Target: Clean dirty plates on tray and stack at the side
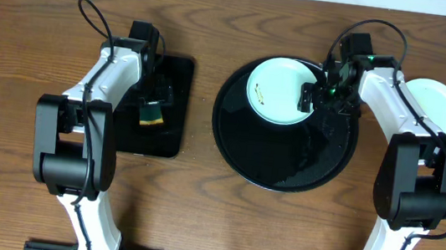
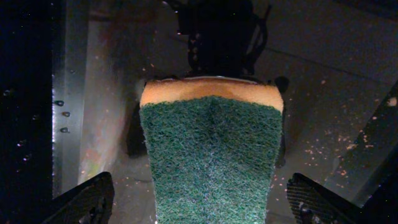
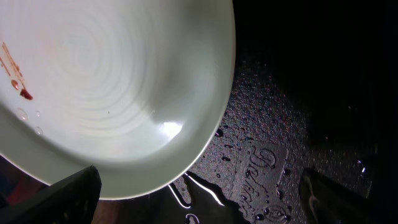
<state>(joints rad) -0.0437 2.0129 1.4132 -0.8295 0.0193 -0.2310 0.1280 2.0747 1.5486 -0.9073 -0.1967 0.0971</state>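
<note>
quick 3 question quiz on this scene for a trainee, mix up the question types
1. True or false: the sponge lies on the round tray.
2. What rests on the wood to the right of the round tray, partly hidden by the right arm? A a sponge, B a plate, C a cup.
3. Fill in: the left claw and the right claw both stand ____.

Key: 1 false, it lies on the rectangular tray. 2 B. 3 open.
</note>
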